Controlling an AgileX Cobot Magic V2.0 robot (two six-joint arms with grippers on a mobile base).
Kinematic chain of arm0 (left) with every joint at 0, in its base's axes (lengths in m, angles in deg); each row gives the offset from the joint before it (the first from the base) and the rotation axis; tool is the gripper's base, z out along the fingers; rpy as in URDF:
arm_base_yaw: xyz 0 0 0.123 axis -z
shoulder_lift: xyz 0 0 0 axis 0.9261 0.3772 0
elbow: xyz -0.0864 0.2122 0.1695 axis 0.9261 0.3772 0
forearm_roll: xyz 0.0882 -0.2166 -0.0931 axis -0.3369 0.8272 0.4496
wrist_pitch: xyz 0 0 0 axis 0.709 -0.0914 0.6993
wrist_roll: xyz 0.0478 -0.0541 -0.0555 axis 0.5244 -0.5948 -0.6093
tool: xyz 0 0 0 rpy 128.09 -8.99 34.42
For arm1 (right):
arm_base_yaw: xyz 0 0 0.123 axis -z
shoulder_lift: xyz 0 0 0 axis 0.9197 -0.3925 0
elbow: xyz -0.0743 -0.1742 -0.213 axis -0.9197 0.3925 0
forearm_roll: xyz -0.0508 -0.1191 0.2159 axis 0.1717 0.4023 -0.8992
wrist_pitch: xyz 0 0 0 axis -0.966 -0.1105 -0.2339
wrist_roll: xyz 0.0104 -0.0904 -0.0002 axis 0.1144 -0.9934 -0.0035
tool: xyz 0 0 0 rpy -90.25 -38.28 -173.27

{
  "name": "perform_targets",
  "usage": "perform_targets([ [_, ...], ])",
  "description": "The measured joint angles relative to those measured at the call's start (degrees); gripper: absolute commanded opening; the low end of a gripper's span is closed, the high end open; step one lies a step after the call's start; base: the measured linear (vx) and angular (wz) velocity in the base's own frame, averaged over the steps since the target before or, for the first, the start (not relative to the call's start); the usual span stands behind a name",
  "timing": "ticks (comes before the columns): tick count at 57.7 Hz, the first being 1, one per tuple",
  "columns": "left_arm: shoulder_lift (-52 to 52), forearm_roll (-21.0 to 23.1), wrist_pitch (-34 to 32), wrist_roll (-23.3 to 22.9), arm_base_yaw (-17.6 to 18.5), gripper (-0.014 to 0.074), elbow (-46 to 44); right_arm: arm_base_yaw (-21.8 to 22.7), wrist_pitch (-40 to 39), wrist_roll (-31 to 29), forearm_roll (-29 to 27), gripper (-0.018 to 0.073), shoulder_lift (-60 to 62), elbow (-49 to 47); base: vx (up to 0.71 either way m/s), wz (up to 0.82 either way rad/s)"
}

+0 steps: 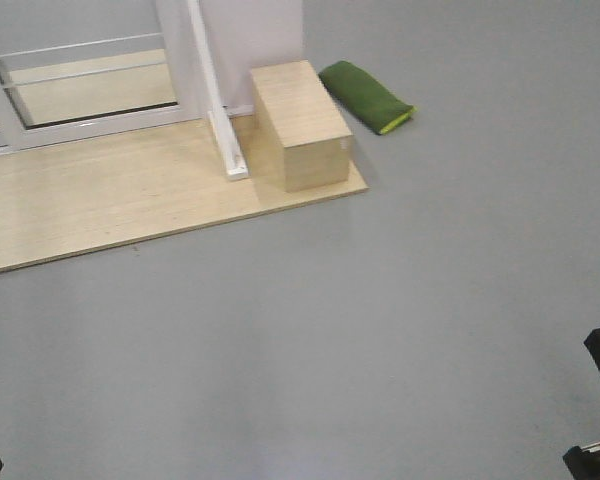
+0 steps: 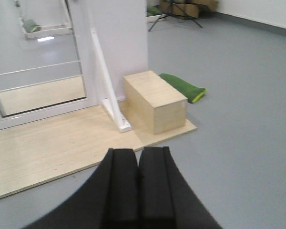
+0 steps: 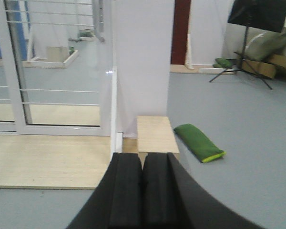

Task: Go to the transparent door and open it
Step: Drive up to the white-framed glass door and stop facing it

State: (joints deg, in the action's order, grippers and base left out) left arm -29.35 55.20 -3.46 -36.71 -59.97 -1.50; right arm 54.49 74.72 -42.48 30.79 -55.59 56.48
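Grey floor [image 1: 380, 330] fills most of the front view, and at its far left edge a low wooden platform [image 1: 100, 200] lies flat against it. At the back of the platform stands the transparent door [image 1: 80, 47], clear glass in a white frame crossed by thin white horizontal bars; it is well apart from both my arms, up and to the left of where I face. Seen from my left wrist, the door [image 2: 38, 81] is left of a white wall panel [image 2: 119, 38], and a slanted white brace [image 2: 107, 86] runs from that panel down to the platform. A wooden box [image 2: 155, 102] sits on the platform's right corner just beside the foot of the brace, and a green bag [image 2: 183, 87] with a yellow end lies on the floor just past the box. From my right wrist the door [image 3: 62, 90] is to the left, and a blurred grey handle [image 3: 101, 21] shows on its right stile near the top of the view. Far off to the right a tripod [image 3: 243, 71] stands on the floor. My left gripper [image 2: 137, 155] hangs over the grey floor short of the platform with its black fingers [image 2: 121, 181] pressed together, nothing between them. My right gripper [image 3: 142, 157] is the same, fingers [image 3: 126, 186] closed flat against each other and holding nothing.
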Motion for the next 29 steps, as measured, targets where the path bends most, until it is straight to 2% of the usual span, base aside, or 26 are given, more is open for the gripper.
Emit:
perform_targets([
  [15,0.00,0.00,0.00,0.00,0.00,-0.0003,0.00,0.00,0.00,0.00,0.00,0.0000,0.00,0.00,0.52,0.71],
  [29,0.00,0.00,0.00,0.00,0.00,-0.0003,0.00,0.00,0.00,0.00,0.00,0.0000,0.00,0.00,0.54,0.49],
])
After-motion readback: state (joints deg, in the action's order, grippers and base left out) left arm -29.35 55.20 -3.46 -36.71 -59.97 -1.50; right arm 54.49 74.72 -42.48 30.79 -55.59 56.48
